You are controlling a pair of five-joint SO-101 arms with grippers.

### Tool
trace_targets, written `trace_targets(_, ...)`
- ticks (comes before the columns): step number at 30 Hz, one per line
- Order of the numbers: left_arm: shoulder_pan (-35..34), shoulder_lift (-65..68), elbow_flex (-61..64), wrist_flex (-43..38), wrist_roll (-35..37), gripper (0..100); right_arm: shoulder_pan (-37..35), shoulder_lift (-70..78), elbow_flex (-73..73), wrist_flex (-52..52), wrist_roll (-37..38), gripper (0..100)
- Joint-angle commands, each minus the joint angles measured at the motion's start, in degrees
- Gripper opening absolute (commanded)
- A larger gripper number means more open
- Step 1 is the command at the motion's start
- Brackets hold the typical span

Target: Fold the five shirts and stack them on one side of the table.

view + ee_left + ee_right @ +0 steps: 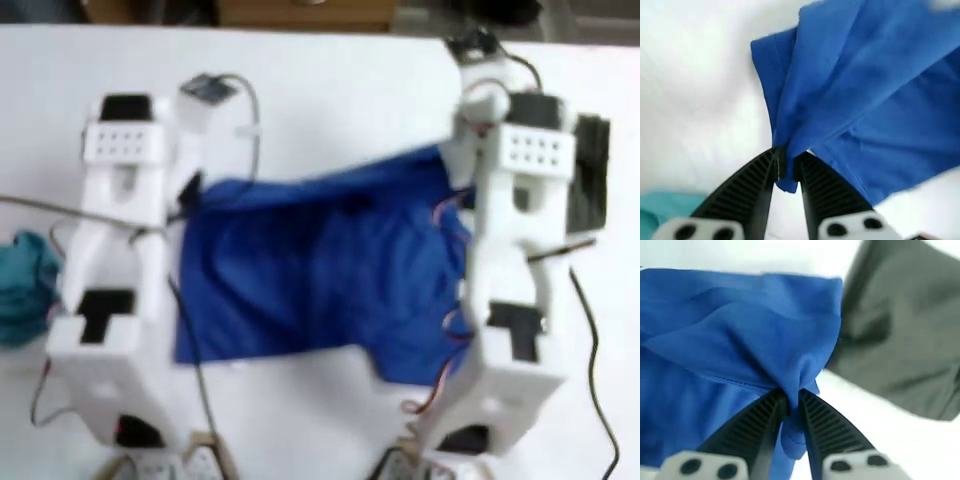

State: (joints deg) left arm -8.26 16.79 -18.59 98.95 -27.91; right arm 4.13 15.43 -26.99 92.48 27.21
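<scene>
My left arm [110,260], left of the shirt [310,270], is blocky white plastic with black motors set in and a grid of small holes; a grey cable [245,100] loops off it. My right arm [510,250], right of the shirt, matches and carries red wires [455,215]. My fingers [747,187] are black and ribbed inside, on white mounts [705,230] with dark round holes.

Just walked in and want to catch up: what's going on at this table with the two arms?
Two robot arms are handling a blue shirt on the white table. The left gripper is shut on a bunched edge at one side, and the right gripper is shut on a bunched corner at the other, so the shirt stretches between them. A crumpled teal shirt lies beside the left arm, and a dark grey shirt lies beside the right arm.
</scene>
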Motion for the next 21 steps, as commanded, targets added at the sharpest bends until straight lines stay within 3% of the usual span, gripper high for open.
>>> trace_targets(1, -0.09, -5.54, -0.84, 3.08, -0.53, 3, 1.63, -5.76, 0.44, 5.23, 2.99, 1.8)
trace_targets(6, 0.62, -11.25, 11.03, 1.76, -0.70, 3, 4.53, -14.64, 14.33, 4.35, 6.86, 1.8)
trace_targets(14, 2.73, -26.81, 32.04, -6.07, -0.70, 3, 7.96, -37.76, 47.65, -8.13, 13.01, 1.8)
trace_targets(21, 2.81, -37.54, 43.74, -6.42, -0.70, 3, 9.10, -52.97, 60.48, -8.48, 15.82, 1.8)
